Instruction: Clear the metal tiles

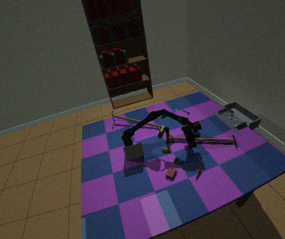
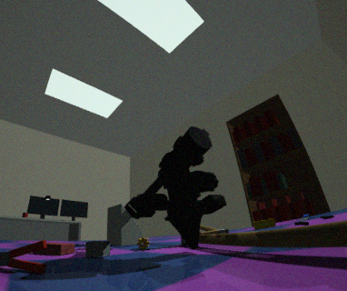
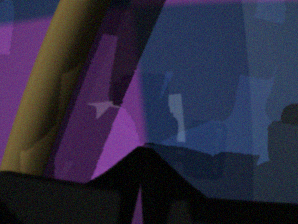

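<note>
My gripper (image 1: 191, 145) (image 2: 190, 245) (image 3: 142, 151) is shut with nothing between its fingers, low beside a long tan handle (image 1: 215, 140) (image 2: 298, 235) (image 3: 40, 90). In the wrist view the handle passes left of the fingertips. This tool lies on the table, with an upright block at its near end and a dark crosspiece (image 1: 235, 142) at its far end. A second tan-handled tool (image 1: 133, 120) lies behind the arm. Which is the long scraper I cannot tell for certain. At the right, a grey walled box (image 1: 251, 122) has several small pieces in and around it; where plate and box meet is unclear.
A yellow piece (image 1: 166, 149) (image 2: 143, 243), a dark grey block (image 1: 177, 160) (image 2: 97, 248), a red brick (image 1: 171, 172) (image 2: 61, 248) and a red-handled tool (image 1: 198, 171) (image 2: 27, 264) lie toward the near side. Small dark and blue items lie at the back.
</note>
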You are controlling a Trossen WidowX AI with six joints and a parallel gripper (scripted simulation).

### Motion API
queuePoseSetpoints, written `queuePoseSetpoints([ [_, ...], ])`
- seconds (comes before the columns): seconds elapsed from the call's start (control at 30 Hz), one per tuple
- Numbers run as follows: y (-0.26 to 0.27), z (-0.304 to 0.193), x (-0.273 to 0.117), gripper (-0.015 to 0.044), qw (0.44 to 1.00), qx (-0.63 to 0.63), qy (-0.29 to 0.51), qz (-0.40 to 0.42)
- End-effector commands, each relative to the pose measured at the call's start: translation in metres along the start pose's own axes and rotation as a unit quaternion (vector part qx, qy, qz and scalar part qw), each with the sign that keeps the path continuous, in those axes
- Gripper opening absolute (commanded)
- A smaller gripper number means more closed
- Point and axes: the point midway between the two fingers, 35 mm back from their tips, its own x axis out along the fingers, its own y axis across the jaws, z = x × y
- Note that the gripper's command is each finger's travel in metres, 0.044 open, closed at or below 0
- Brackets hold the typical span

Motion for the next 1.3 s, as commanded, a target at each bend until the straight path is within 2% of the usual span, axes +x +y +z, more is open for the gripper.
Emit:
queuePoseSetpoints([
  [0.0, 0.001, 0.001, 0.000, 0.0000, 1.000, 0.002, -0.002, 0.000],
  [1.27, 0.035, 0.014, 0.003, 0.0000, 1.000, 0.007, -0.004, -0.001],
])
